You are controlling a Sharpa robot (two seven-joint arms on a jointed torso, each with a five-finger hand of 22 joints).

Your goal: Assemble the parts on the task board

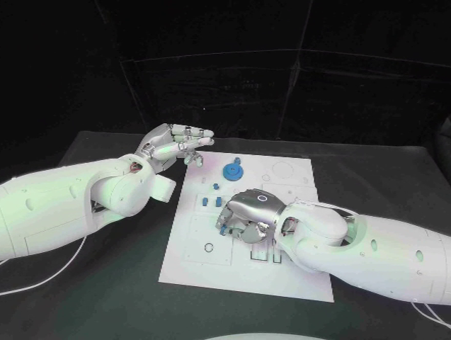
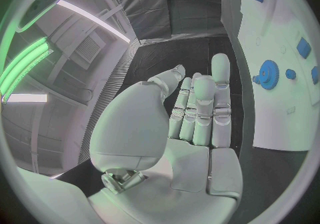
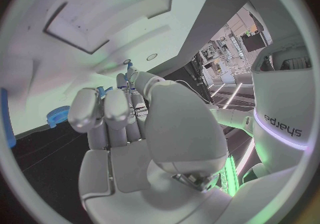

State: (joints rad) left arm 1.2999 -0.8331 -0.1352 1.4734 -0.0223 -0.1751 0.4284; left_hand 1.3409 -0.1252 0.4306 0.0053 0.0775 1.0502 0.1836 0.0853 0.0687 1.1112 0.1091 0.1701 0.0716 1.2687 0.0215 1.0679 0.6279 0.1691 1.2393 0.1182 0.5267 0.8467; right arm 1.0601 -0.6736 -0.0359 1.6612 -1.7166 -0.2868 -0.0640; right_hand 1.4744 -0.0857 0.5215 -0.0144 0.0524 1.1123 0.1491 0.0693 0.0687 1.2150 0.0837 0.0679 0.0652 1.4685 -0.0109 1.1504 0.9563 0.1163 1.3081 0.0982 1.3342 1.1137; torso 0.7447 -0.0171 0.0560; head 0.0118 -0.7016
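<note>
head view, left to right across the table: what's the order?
Left hand → blue gear on the task board → right hand, set nearer than the gear, fingers curled down over the board.

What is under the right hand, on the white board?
The right hand is low over the task board, fingers curled down. Small blue parts show at its fingers. The board under the palm is covered, and whether the fingers grip a part is unclear.

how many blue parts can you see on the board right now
At least 4: a blue gear near the task board's far end, a small blue piece just nearer than it, two small blue blocks at mid-board beside the right hand. That hand may hide more.
</note>
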